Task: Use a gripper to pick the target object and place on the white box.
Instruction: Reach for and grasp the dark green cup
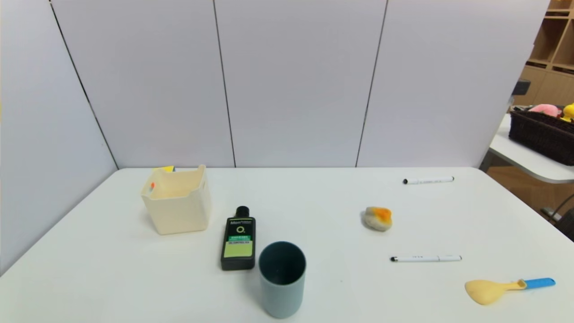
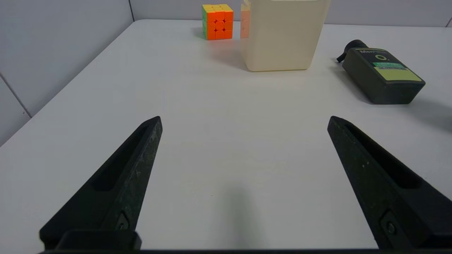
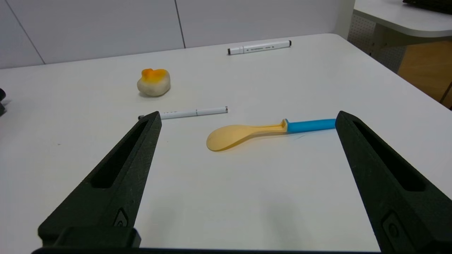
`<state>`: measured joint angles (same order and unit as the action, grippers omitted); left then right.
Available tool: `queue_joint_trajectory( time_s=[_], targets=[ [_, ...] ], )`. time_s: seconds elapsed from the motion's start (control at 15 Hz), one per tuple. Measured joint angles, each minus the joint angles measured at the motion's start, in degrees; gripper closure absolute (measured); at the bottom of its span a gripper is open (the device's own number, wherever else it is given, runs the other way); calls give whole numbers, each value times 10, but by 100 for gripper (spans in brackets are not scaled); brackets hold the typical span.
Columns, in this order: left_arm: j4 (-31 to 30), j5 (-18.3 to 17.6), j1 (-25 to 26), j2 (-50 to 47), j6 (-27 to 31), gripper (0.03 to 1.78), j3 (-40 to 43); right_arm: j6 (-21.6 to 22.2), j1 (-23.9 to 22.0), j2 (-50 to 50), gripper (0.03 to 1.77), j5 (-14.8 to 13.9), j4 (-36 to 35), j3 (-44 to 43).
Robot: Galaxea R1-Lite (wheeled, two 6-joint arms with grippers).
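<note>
The blue-grey cup [image 1: 282,280] stands upright near the table's front edge, its dark teal inside showing. The cream-white box [image 1: 177,202] sits at the back left; it also shows as the white box [image 2: 282,33] in the left wrist view. Neither arm appears in the head view. My left gripper [image 2: 244,120] hangs open over bare table at the near left, nothing between its fingers; the cup is outside its view. My right gripper [image 3: 248,114] is open too, low over the near right of the table, nothing held.
A black bottle with a green label [image 1: 238,240] lies just left of the cup. A colour cube [image 2: 217,21] sits behind the box. On the right lie two white pens [image 1: 426,258], an orange-topped stone [image 1: 378,218] and a yellow spoon with a blue handle [image 1: 506,287].
</note>
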<state>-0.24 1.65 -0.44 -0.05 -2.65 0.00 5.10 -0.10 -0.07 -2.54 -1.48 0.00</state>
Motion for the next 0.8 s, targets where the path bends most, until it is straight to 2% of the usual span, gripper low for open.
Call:
queue_joint_trajectory(
  time_s=[0.4, 0.67, 0.8],
  targets=[
    [-14, -3, 1, 2, -9, 12, -17, 0, 0, 0, 10, 0, 0, 0],
    [-52, -20, 1, 44, -3, 12, -125, 0, 0, 0, 10, 0, 0, 0],
    [-53, -55, 0, 95, 14, 12, -185, 0, 0, 0, 10, 0, 0, 0]
  ],
)
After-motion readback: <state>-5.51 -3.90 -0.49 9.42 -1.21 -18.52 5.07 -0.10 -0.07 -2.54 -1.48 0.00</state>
